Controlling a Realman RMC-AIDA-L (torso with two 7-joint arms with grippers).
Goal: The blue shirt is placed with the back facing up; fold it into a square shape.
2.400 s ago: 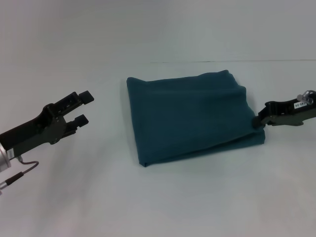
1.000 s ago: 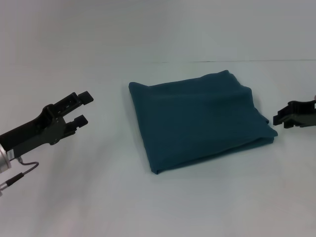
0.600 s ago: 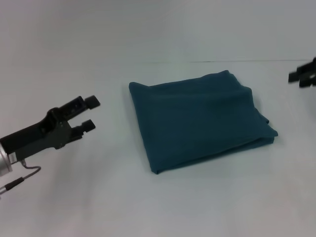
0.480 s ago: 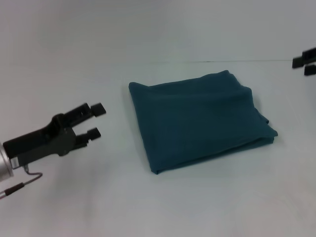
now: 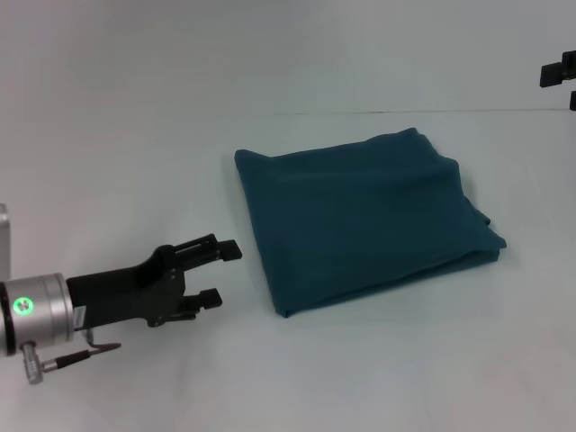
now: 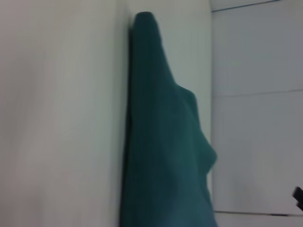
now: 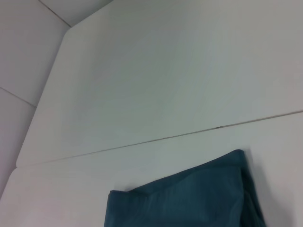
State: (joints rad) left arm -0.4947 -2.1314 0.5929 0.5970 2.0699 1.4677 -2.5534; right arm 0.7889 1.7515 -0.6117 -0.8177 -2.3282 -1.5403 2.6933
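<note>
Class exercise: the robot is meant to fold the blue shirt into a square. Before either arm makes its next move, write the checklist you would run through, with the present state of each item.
1. blue shirt folded into a compact, roughly square shape: ok.
2. Shirt lying flat on the table: ok, though its right edge shows loose layers.
3. left gripper clear of the cloth: ok, beside the shirt's near left corner, not touching.
4. Left fingers open, holding nothing: ok.
5. right gripper clear of the shirt: ok, raised at the far right edge.
6. Right fingers open or shut: partly open.
</note>
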